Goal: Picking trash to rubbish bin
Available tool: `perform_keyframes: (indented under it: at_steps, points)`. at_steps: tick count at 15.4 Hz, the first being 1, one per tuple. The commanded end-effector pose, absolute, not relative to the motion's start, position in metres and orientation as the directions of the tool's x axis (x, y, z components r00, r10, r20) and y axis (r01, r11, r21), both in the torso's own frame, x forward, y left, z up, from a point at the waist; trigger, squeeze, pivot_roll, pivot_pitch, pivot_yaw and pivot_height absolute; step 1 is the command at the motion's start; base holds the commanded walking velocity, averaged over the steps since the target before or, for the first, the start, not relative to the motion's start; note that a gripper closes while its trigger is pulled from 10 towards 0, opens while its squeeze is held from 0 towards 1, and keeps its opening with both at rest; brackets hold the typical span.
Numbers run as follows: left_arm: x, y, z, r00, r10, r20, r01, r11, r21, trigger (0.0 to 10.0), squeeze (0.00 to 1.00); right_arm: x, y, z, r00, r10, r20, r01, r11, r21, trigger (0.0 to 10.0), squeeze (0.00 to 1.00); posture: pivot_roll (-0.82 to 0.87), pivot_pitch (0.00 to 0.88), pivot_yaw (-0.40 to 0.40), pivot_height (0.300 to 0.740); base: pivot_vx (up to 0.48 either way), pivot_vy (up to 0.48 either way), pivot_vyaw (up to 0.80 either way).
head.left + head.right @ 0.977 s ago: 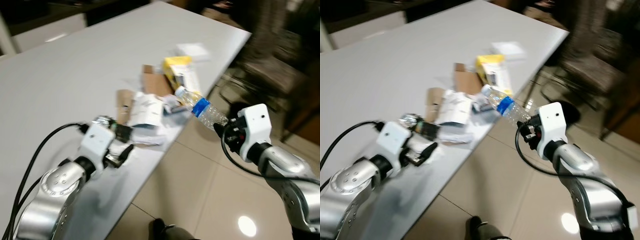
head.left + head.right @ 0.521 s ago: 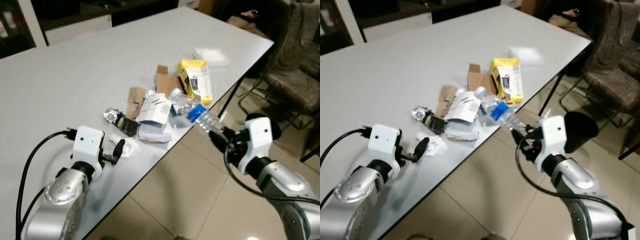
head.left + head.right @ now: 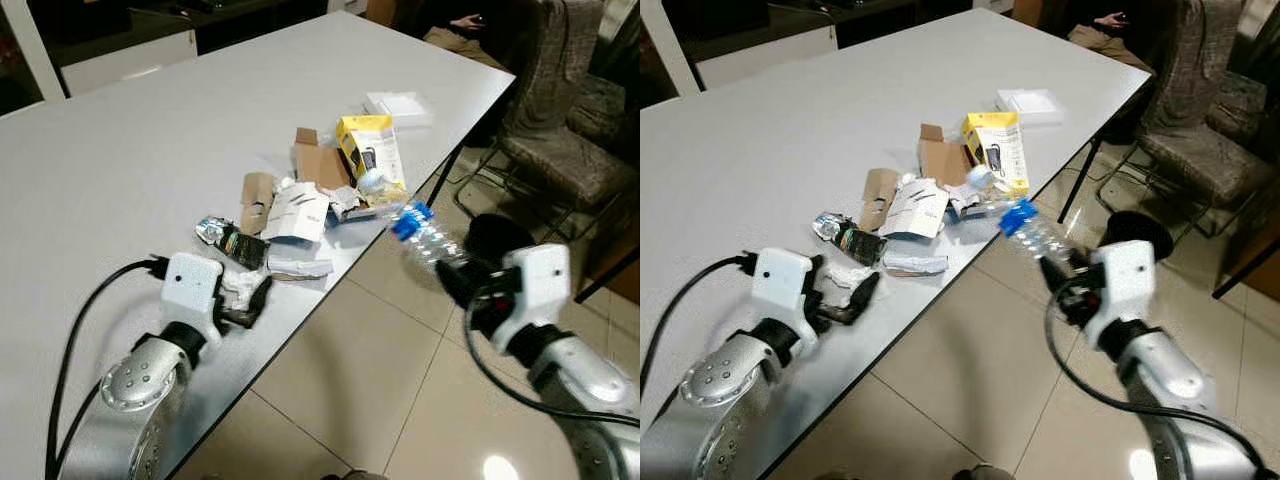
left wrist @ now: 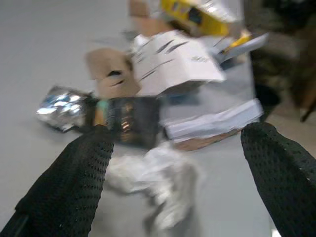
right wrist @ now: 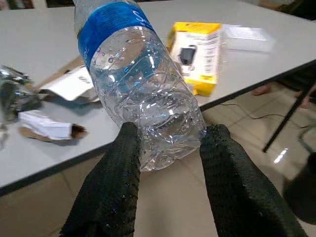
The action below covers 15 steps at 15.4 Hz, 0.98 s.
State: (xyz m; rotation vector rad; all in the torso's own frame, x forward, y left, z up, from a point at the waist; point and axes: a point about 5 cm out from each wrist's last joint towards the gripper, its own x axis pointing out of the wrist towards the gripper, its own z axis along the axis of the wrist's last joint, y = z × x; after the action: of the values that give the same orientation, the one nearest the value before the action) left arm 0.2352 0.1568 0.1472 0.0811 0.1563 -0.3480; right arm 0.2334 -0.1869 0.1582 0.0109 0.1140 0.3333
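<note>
The clear plastic bottle (image 5: 140, 103) with its blue label is off the tabletop (image 3: 130, 150), held out over the tiled floor (image 3: 350, 370) just past the table's edge, its base pinched between the two black fingers (image 5: 111, 187) of the right tool (image 3: 455, 280) and its neck pointing back toward the litter. That litter sits in a loose heap near the edge: a yellow box (image 3: 372, 152) lying flat, a torn piece of brown cardboard (image 3: 318, 165) beside it, a folded white paper with print (image 3: 298, 212), a flattened white wrapper (image 3: 300, 266) close to the rim, and a crumpled silver and dark foil packet (image 3: 225, 240) on the side nearer the left arm. Farther along the tabletop lies a flat white packet (image 3: 398, 105), apart from the heap. The left tool (image 3: 250, 300) hovers low over the tabletop with its fingers (image 4: 74, 182) spread wide, and a crumpled white tissue (image 4: 158, 175) lies on the surface between them, just short of the foil packet. Beyond the bottle, on the floor by the table leg, stands a dark round bin (image 3: 495, 238), and behind it a chair (image 3: 560, 150) draped with a grey cloth.
</note>
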Motion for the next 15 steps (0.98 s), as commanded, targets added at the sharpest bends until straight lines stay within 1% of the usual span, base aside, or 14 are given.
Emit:
perform_keyframes:
  at_steps: [1,2,3,4,5,6,8,9,11,14,15]
  points:
    - [0.236,0.155,0.153,0.919,-0.366,-0.146,0.375,0.926,0.040,10.0,1.00,0.233,-0.193,0.159,0.941,0.321,-0.109,-0.319,0.947,0.029,10.0,0.00,-0.02,0.092,-0.113,0.740,0.000,0.000,0.00]
    - [0.238,0.155,0.153,0.917,-0.372,-0.145,0.381,0.923,0.042,10.0,1.00,0.233,-0.192,0.159,0.935,0.334,-0.117,-0.334,0.942,0.026,10.0,0.00,-0.02,0.091,-0.113,0.740,0.000,0.000,0.00]
    - [0.249,0.157,0.147,0.916,-0.362,-0.171,0.382,0.919,0.103,10.0,1.00,0.231,-0.185,0.159,0.903,0.406,-0.143,-0.408,0.913,0.012,10.0,0.00,-0.03,0.095,-0.110,0.740,0.000,0.000,0.00]
    - [0.257,0.164,0.142,0.931,-0.317,-0.180,0.346,0.925,0.158,10.0,1.00,0.227,-0.177,0.158,0.863,0.478,-0.165,-0.482,0.876,0.012,10.0,0.00,-0.04,0.097,-0.111,0.740,0.000,0.000,0.00]
    - [0.262,0.171,0.139,0.941,-0.286,-0.179,0.317,0.930,0.184,10.0,1.00,0.221,-0.170,0.157,0.814,0.548,-0.191,-0.554,0.832,0.030,10.0,0.00,-0.04,0.097,-0.111,0.740,0.000,0.000,0.00]
    - [0.262,0.173,0.137,0.937,-0.290,-0.196,0.328,0.922,0.205,10.0,1.00,0.213,-0.166,0.157,0.759,0.614,-0.215,-0.620,0.783,0.045,10.0,0.00,-0.04,0.101,-0.112,0.740,0.000,0.000,0.00]
    - [0.258,0.171,0.133,0.914,-0.338,-0.226,0.382,0.904,0.193,10.0,1.00,0.205,-0.163,0.157,0.690,0.679,-0.250,-0.694,0.719,0.037,10.0,0.00,-0.04,0.106,-0.111,0.740,0.000,0.000,0.00]
    - [0.257,0.169,0.130,0.903,-0.358,-0.237,0.404,0.895,0.188,10.0,1.00,0.204,-0.166,0.157,0.684,0.681,-0.259,-0.698,0.715,0.039,10.0,0.00,-0.04,0.105,-0.111,0.740,0.000,0.000,0.00]
    - [0.254,0.160,0.123,0.869,-0.431,-0.244,0.470,0.873,0.131,10.0,1.00,0.211,-0.174,0.160,0.732,0.634,-0.250,-0.654,0.757,0.006,10.0,0.00,-0.05,0.106,-0.108,0.740,0.000,0.000,0.00]
    - [0.252,0.156,0.118,0.852,-0.458,-0.253,0.496,0.862,0.110,10.0,1.00,0.219,-0.181,0.165,0.794,0.570,-0.211,-0.587,0.809,-0.024,10.0,0.00,-0.05,0.105,-0.103,0.740,0.000,0.000,0.00]
    - [0.253,0.156,0.117,0.850,-0.459,-0.258,0.499,0.859,0.114,10.0,0.94,0.220,-0.182,0.166,0.802,0.561,-0.204,-0.577,0.816,-0.024,10.0,0.00,-0.05,0.105,-0.102,0.740,0.000,0.000,0.00]
